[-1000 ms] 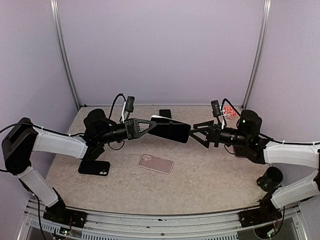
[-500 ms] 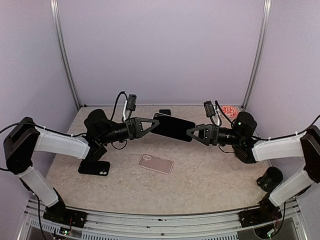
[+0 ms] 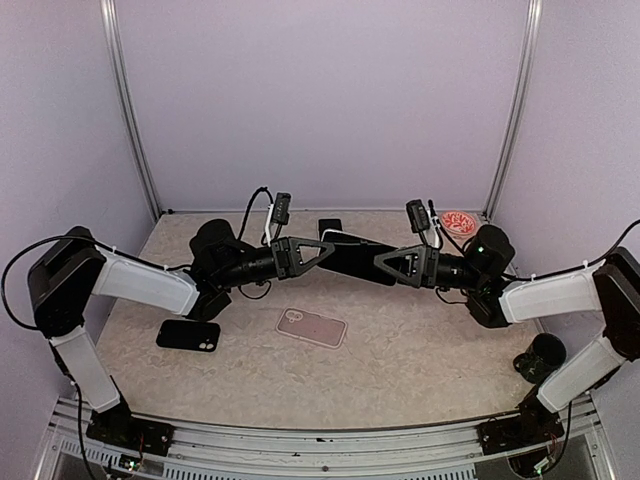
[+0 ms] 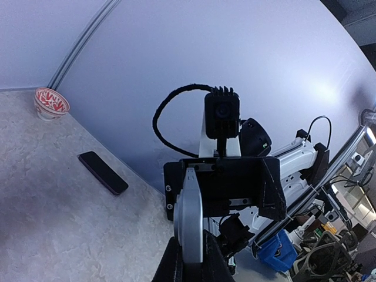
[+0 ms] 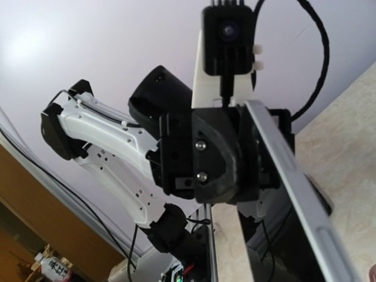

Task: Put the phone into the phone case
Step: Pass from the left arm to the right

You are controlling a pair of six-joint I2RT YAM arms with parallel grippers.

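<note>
Stiff, slick phone [image 3: 352, 256], best pinched across its flat faces: my left tool [image 3: 322, 247] clamps one end, while my right tool [image 3: 384, 262] does not yet grip the other.

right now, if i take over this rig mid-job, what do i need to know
Left claw: shut on the phone, which it holds in the air on its edge.
Right claw: open, with its jaws either side of the phone's other end and not clamped.
Pink phone case: flat on the table, apart from both claws.
Done: the phone is up off the table.
Left: bring the phone down to the case and press it in.
</note>
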